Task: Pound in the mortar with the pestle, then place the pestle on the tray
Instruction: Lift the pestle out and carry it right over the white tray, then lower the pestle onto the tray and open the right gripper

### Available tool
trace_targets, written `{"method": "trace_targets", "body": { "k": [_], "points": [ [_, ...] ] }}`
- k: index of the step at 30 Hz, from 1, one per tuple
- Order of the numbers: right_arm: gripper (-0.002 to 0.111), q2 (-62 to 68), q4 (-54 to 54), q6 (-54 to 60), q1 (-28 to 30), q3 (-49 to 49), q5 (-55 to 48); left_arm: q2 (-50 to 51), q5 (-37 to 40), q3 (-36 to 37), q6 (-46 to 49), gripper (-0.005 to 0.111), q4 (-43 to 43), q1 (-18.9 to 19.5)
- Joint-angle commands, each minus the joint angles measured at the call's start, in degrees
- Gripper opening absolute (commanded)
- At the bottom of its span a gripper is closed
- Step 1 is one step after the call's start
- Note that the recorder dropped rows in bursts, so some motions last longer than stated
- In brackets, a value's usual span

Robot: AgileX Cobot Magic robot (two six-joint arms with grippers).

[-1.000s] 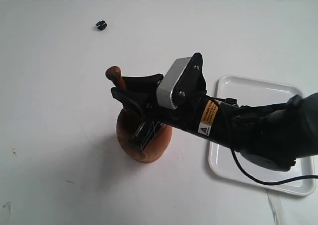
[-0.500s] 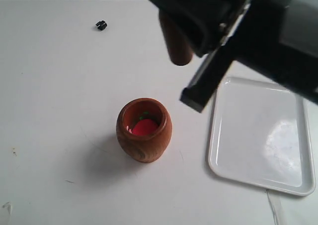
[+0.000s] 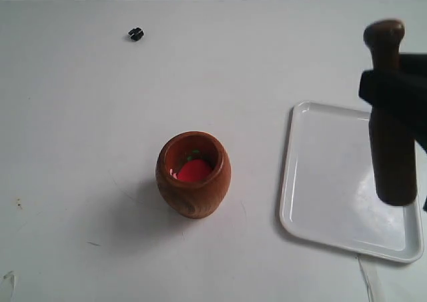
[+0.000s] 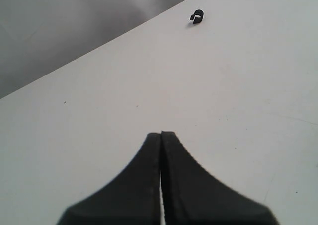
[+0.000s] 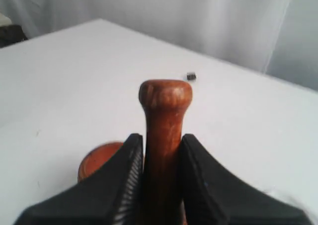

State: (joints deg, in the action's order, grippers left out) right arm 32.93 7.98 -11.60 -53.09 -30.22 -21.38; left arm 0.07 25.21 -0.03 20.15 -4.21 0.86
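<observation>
Right claw (image 3: 395,94): clamped on the narrow handle of the pestle (image 3: 392,157), just below the knob. The wrist view shows both fingers pressed flat against the handle on either side. The pestle stands upright, knob up and thick end down. In the exterior view it hangs over the right part of the tray (image 3: 321,182). The thick end does not touch the tray surface.

Tray: lies flat toward the near right corner of the table (image 3: 80,155), with nothing resting on its visible surface.

Mortar (image 3: 193,175): upright near the middle of the table, somewhat toward the near edge. It sits to the left of the tray and apart from it, and nothing touches it. A red item (image 3: 193,171) with a trace of green lies inside.

Left claw (image 4: 161,135): fingers pressed together with nothing between them, over bare table. It does not appear in the exterior view.

Small black object (image 3: 136,33): alone on the table near the far edge, toward the far left corner, well apart from the mortar and tray.
</observation>
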Motion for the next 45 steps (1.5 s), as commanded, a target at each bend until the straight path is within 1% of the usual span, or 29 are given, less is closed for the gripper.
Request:
{"method": "trace_targets", "body": {
  "k": [1, 4, 6, 12, 18, 21, 26, 28, 36, 42, 45],
  "points": [
    [0.0, 2.39, 8.59, -13.8, -0.13, 0.08, -10.36, -0.07, -0.17, 0.03, -0.47, 0.0, 0.42, -0.44],
    [0.0, 6.32, 16.73, -24.58, -0.13, 0.08, -15.12, -0.07, -0.17, 0.03, -0.47, 0.0, 0.42, -0.44],
    [0.0, 9.89, 18.25, -27.85, -0.13, 0.08, -16.64, -0.07, -0.17, 0.03, -0.47, 0.0, 0.42, -0.44],
    [0.0, 24.01, 17.05, -27.6, -0.13, 0.08, -9.36, -0.07, -0.17, 0.03, -0.47, 0.0, 0.42, -0.44],
    [0.0, 36.86, 18.52, -27.91, -0.03, 0.08, -5.18, -0.07, -0.17, 0.03, -0.47, 0.0, 0.42, -0.44],
    [0.0, 41.63, 19.62, -29.57, 3.18, 0.08, -3.63, -0.07, -0.17, 0.03, -0.47, 0.0, 0.42, -0.44],
    [0.0, 45.54, 20.38, -30.44, 11.64, 0.08, 0.51, -0.07, -0.17, 0.03, -0.47, 0.0, 0.42, -0.44],
    [0.0, 46.14, 20.38, -30.18, 13.24, 0.08, 0.78, -0.07, -0.17, 0.03, -0.47, 0.0, 0.42, -0.44],
    [0.0, 50.67, 20.37, -28.89, 14.0, 0.08, 0.04, -0.07, -0.17, 0.03, -0.47, 0.0, 0.42, -0.44],
    [0.0, 54.56, 20.1, -28.89, 17.31, 0.08, 3.19, -0.07, -0.17, 0.03, -0.47, 0.0, 0.42, -0.44],
    [0.0, 54.61, 19.99, -28.89, 17.31, 0.08, 4.58, -0.07, -0.17, 0.03, -0.47, 0.0, 0.42, -0.44]
  ]
}}
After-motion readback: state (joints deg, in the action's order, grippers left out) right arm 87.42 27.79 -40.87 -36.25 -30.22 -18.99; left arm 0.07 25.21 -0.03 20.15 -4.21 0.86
